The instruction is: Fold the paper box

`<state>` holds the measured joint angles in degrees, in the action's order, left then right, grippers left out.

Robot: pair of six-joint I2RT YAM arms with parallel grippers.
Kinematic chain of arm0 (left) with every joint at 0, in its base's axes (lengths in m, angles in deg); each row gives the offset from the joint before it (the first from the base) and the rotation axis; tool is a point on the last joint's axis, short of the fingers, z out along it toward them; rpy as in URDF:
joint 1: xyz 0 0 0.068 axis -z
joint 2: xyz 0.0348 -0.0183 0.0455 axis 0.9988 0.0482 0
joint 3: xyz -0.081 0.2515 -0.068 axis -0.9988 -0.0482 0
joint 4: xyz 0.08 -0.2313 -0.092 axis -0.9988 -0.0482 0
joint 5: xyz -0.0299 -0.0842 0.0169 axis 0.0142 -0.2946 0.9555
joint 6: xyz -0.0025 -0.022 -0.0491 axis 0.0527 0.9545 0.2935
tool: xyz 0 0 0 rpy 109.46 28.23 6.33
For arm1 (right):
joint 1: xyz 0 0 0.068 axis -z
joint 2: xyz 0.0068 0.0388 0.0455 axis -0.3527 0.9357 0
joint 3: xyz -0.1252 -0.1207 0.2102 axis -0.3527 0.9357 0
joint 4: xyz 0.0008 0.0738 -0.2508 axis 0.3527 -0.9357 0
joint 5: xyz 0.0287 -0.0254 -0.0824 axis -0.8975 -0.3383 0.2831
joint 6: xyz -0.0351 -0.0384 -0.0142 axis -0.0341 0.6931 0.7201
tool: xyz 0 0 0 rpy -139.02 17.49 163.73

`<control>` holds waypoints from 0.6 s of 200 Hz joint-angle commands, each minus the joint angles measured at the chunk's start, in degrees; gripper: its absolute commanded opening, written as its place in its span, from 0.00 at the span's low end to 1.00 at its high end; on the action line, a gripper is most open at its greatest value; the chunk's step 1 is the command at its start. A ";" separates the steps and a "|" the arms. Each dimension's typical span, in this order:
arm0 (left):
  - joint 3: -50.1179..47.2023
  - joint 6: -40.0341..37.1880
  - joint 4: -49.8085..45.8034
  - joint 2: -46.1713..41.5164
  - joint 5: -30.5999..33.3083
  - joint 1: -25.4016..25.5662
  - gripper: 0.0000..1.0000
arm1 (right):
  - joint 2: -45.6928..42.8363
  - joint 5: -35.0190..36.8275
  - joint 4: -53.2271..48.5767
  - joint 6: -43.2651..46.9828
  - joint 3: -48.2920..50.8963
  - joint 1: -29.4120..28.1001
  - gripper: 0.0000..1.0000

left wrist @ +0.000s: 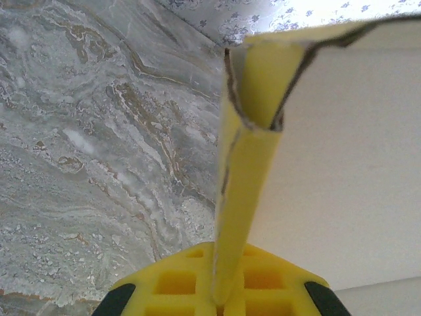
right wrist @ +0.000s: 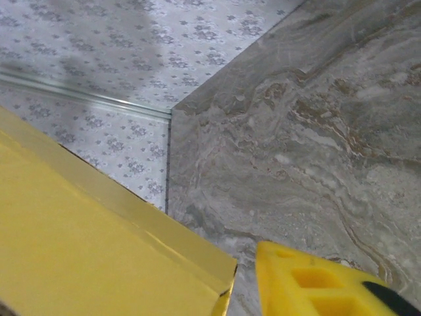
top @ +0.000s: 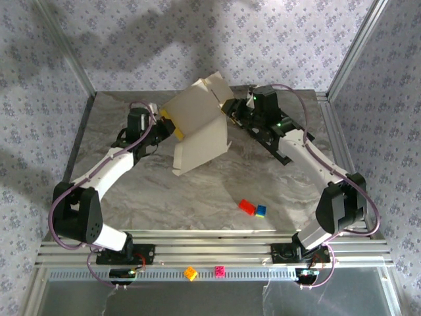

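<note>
You're holding the paper box up over the far middle of the table, between the two arms. It's showing its white inner face to the top camera: one big panel is sloping down toward you, and a smaller flap is folding up behind it at the far end. Its lowest corner is hanging close to the surface, but I can't tell if it's touching.

Your left gripper is pinching the box's left edge. On the left wrist camera its yellow fingers are pressing together on a curled yellow strip of cardboard with a rough, brownish cut edge, and the white face is spreading off to the right.

Your right gripper is sitting at the box's far right edge. On the right wrist camera one yellow finger is standing just clear of the box's yellow outer face. The other finger is hidden, but that claw is still spread, not pinching.

The table is looking grey and veined like marble. A red brick and a blue brick are sitting together near the front right, well apart from the box. An orange brick and a pink brick are resting by the rail in front of the arm bases. Pale flower-print wall is running round behind, and aluminium posts are framing the corners.
</note>
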<state>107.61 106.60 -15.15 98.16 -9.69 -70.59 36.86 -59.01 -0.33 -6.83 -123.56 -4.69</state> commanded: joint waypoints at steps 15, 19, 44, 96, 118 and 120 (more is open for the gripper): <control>3.09 -0.64 0.12 -2.19 -0.29 0.76 0.00 | 1.13 1.46 -3.73 0.93 -1.64 -0.53 0.25; 3.16 -0.60 0.01 -2.22 -0.31 0.76 0.00 | 1.16 1.48 -3.89 0.99 -1.86 -0.56 0.24; 3.07 -0.65 -0.18 -2.74 -0.02 0.84 0.00 | 1.59 2.43 -5.96 1.35 -2.87 -0.92 0.13; 3.93 -0.40 -1.78 -3.32 1.07 1.11 0.00 | 3.36 8.44 -19.80 6.28 -8.53 -2.58 0.00; 4.22 -0.82 -2.83 -3.44 1.82 1.20 0.00 | 3.55 9.28 -22.74 9.74 -11.24 -3.46 0.01; 4.31 -0.87 -2.85 -3.44 1.88 1.20 0.00 | 3.48 9.18 -22.83 10.04 -11.45 -3.48 0.04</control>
<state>108.90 106.11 -18.74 97.61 -7.84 -70.05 39.33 -52.17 -15.04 -2.20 -131.49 -7.01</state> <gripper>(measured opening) 0.060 0.052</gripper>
